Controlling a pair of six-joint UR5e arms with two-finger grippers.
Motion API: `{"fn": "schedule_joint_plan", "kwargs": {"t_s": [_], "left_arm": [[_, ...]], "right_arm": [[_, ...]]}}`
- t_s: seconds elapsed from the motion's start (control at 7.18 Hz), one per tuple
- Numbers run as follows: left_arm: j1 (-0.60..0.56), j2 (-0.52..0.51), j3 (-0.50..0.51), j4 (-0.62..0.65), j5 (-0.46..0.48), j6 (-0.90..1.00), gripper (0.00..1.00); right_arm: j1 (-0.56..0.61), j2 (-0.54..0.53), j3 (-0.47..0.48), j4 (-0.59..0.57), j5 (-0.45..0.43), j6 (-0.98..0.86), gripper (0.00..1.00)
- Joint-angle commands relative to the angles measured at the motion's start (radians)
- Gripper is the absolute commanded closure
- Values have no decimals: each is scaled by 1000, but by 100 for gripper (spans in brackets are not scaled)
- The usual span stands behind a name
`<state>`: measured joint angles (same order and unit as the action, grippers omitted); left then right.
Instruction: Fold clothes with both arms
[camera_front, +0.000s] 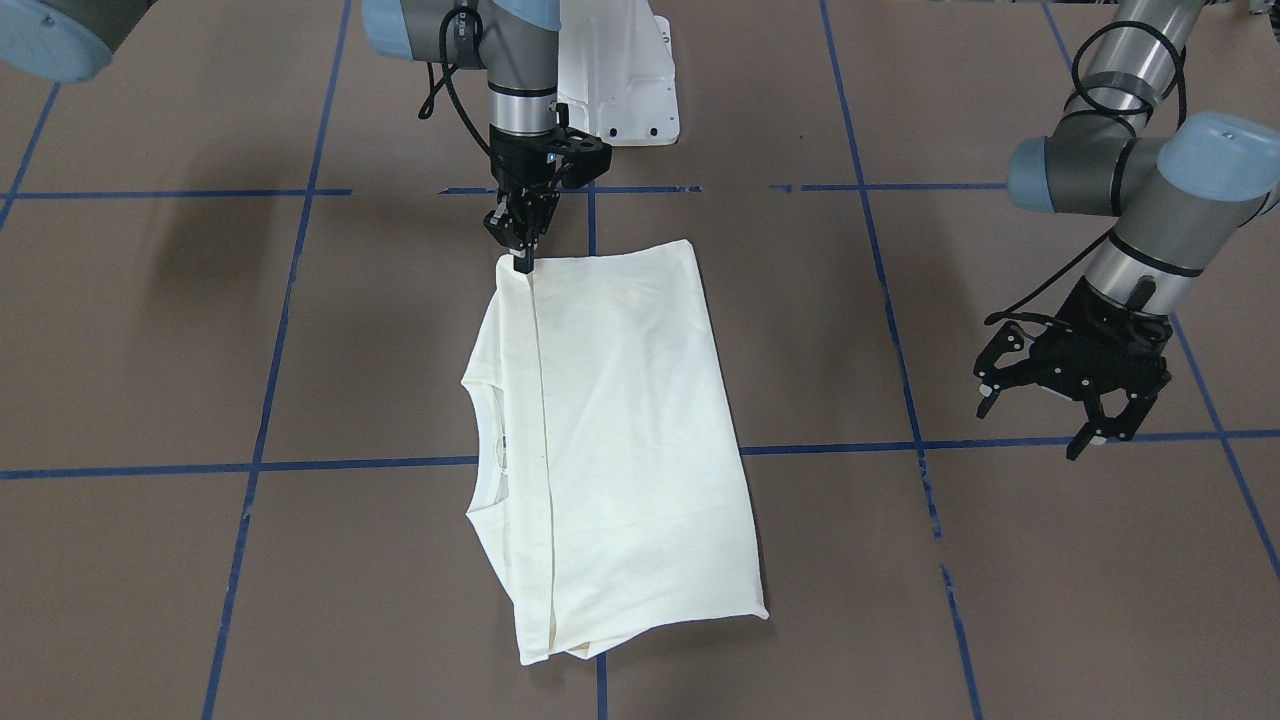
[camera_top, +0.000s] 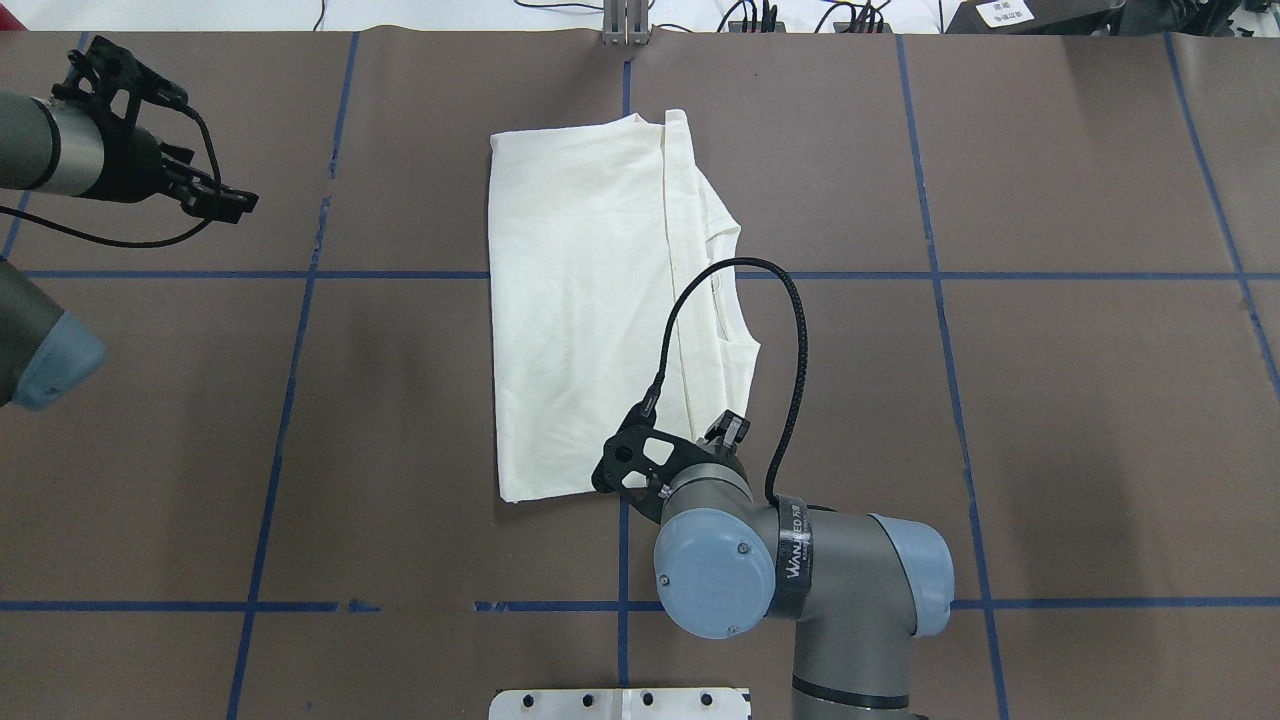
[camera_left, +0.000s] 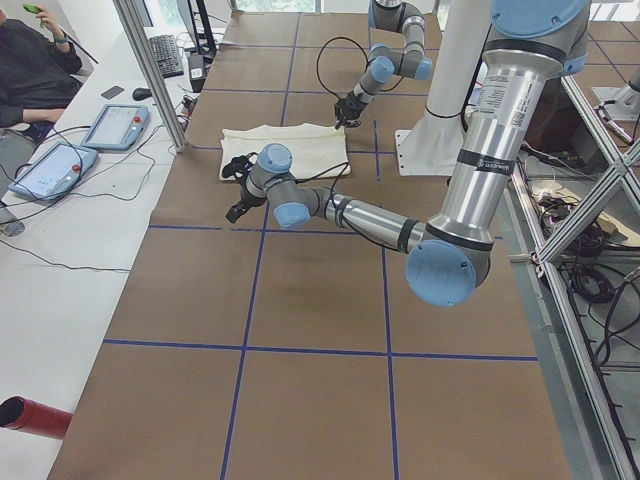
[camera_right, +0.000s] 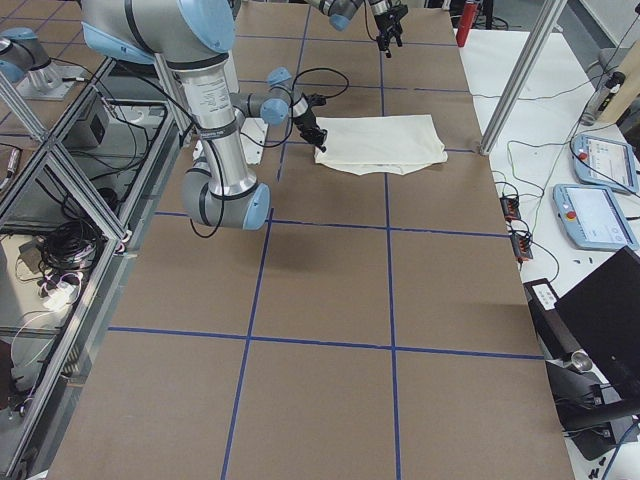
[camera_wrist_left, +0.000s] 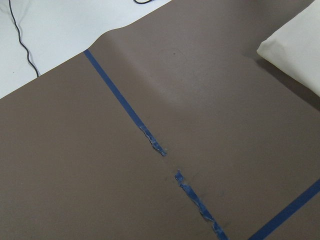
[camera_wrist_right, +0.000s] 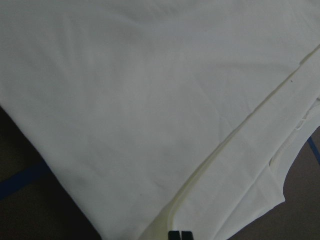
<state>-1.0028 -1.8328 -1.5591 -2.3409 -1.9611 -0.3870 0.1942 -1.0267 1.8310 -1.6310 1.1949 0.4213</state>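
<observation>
Nearest you, the shirt (camera_front: 620, 430) lies flat on the table (camera_front: 950, 620), whose matte brown paper cover is marked off by blue tape (camera_front: 350, 466). The cloth is a soft cream knit folded into a long rectangle, plain side up, with shallow creases. A straight doubled edge runs its length, and the curved neck opening peeks out on the side of the robot's right arm. The shirt crosses one tape line near its middle. Off to the side and well clear of the cloth, the left gripper (camera_front: 1035, 425) hangs above bare table with its black fingers spread apart and nothing between them. At the shirt's far end the right gripper (camera_front: 521, 262) points down at a slant, its tips closed on the corner of that doubled edge. The overhead view hides those tips beneath the wrist, but the right wrist camera shows the two black fingertips (camera_wrist_right: 174, 235) pressed side by side at the raised cream ridge. The left wrist camera shows, close up, torn, ragged tape ends and a rounded corner of the shirt. Beyond everything stands the white base plate (camera_front: 625, 90).
</observation>
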Motion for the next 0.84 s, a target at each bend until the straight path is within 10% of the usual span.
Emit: {"fn": "schedule_joint_plan", "kwargs": {"t_s": [0.0, 0.56, 0.7], "left_arm": [[1, -3, 1, -2, 1, -21, 0], [1, -2, 1, -2, 1, -18, 0], [1, -2, 1, -2, 1, -19, 0]], "right_arm": [[4, -91, 86, 5, 2, 25, 100], [-27, -147, 93, 10, 8, 281, 100], [-27, -147, 90, 10, 6, 283, 55]]}}
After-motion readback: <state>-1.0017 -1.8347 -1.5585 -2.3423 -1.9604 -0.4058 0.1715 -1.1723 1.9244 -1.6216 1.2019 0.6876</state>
